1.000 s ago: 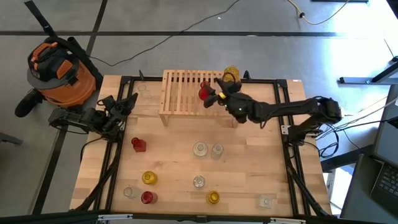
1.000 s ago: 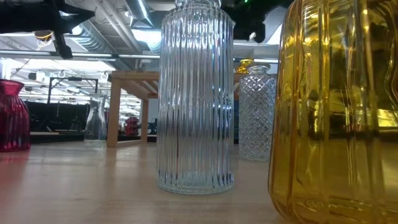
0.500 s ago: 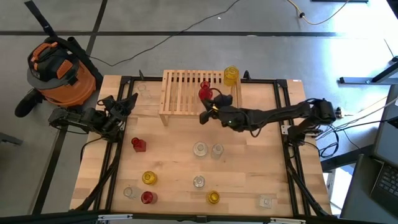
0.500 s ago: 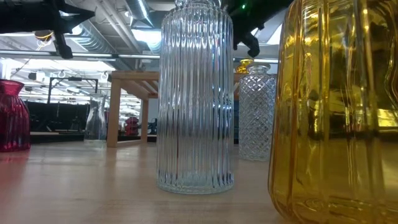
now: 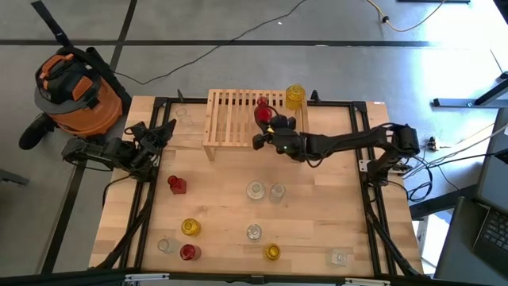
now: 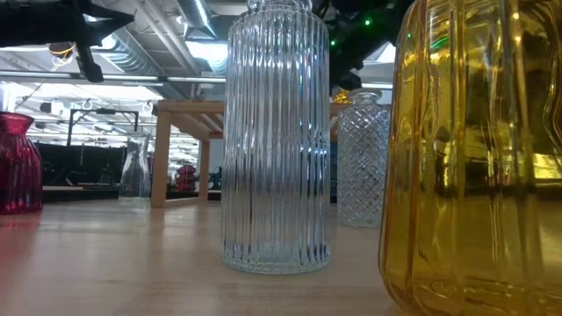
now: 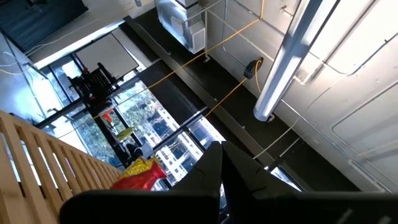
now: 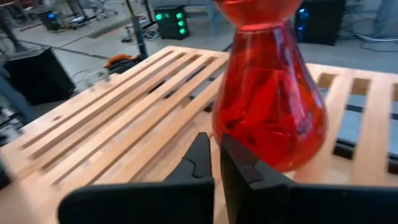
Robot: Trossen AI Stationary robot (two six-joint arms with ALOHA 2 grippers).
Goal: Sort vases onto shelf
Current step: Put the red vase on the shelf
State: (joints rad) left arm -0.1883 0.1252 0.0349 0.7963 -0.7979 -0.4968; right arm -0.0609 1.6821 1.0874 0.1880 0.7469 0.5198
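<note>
A red vase (image 8: 267, 93) stands upright on the slatted top of the shelf (image 5: 238, 119), toward its right end (image 5: 263, 111). A yellow vase (image 5: 294, 95) stands on the shelf's far right corner. My right gripper (image 8: 214, 165) is shut and empty, level with the slats just on the near side of the red vase, by the shelf's near edge (image 5: 260, 140). My left gripper (image 5: 164, 129) waits shut at the table's left edge, pointing upward (image 7: 219, 155). Several more vases stand on the table.
Red (image 5: 176, 184), yellow (image 5: 190, 227) and clear (image 5: 255, 190) vases are scattered over the table's near half. A ribbed clear vase (image 6: 277, 132) and a yellow one (image 6: 474, 158) fill the low view. An orange vacuum cleaner (image 5: 75, 87) stands beyond the far left corner.
My right gripper has drawn back from the red vase toward the table's near edge and a little leftward, and its fingers have shut with nothing between them. The red vase stays upright on the shelf.
</note>
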